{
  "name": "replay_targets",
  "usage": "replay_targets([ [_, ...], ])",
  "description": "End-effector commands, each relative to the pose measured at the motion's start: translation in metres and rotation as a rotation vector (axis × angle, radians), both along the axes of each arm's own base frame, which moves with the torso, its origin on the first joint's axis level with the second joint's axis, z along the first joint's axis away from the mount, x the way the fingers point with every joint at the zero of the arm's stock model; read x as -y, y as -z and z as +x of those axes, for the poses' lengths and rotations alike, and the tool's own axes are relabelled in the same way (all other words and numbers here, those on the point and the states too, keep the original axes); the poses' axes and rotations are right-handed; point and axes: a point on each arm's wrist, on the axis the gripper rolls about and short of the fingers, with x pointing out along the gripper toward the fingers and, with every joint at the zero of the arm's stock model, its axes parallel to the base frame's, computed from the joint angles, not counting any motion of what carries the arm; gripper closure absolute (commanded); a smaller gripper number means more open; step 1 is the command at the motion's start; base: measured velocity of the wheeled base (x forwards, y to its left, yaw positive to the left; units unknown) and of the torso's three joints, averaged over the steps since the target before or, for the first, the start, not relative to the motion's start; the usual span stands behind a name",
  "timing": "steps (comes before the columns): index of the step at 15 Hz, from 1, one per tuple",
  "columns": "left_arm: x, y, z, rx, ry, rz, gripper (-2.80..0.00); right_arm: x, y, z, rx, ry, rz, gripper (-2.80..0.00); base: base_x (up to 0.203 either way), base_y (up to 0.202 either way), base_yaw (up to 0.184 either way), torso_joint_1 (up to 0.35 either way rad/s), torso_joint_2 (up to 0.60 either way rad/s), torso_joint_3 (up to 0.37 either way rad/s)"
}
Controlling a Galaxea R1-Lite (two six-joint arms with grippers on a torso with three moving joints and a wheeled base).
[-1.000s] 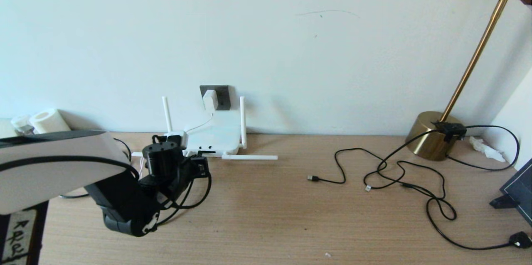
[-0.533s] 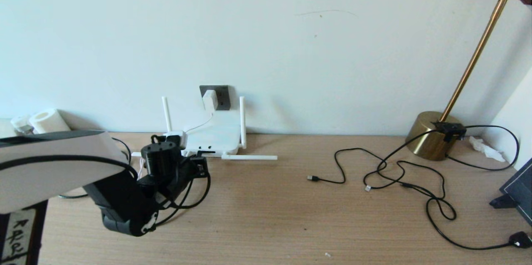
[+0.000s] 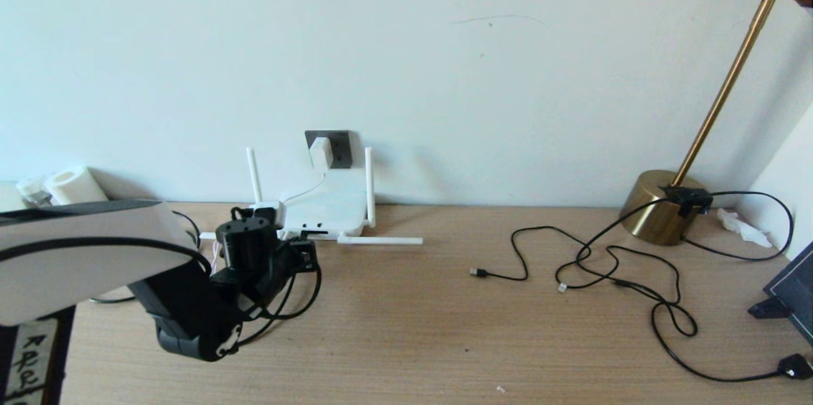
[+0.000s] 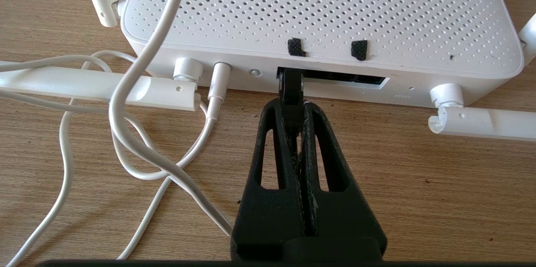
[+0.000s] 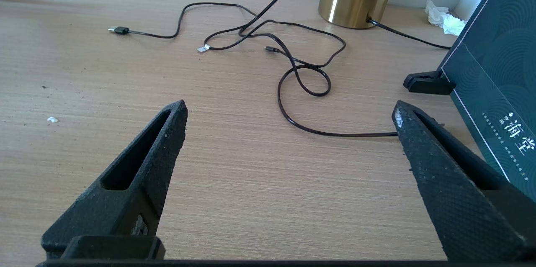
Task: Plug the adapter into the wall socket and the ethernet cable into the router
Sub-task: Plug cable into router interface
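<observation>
The plug of the ethernet cable [image 4: 290,91] is pinched between the closed fingers of the left gripper [image 4: 292,110], with only the plug's thickness between the tips. Straight ahead of the fingertips lies the router [image 4: 318,16], and the plug's front end is seen at the mouth of the dark port strip, at that strip's end nearer the white power lead. Whether it is seated cannot be told. The plug's long axis appears to run in line with the fingers and square to the port edge, so the coming move is judged to be a straight push forward, with no sideways correction.

The adapter [image 3: 321,152] is seen against the socket [image 3: 336,145], beyond the router, apparently plugged in.

The right gripper [image 5: 289,133] is held wide open and empty over bare desk, well apart from the router; the left is much the nearer.
</observation>
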Motion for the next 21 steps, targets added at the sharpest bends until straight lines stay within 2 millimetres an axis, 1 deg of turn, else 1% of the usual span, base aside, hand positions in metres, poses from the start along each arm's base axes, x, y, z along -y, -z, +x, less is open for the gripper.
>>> replay_targets([
  [1,0.0001,0.001,0.0004,0.001,0.0,-0.001,0.0,0.0,-0.0001,0.0001,-0.001,-0.001,-0.001,-2.8,0.0,0.0,0.0,0.0,0.0,0.0],
  [21,0.0006,0.0022,0.0065,0.011,0.023,0.032,0.0,0.0,-0.0001,0.0001,-0.001,-0.001,-0.001,-2.8,0.0,0.0,0.0,0.0,0.0,0.0],
])
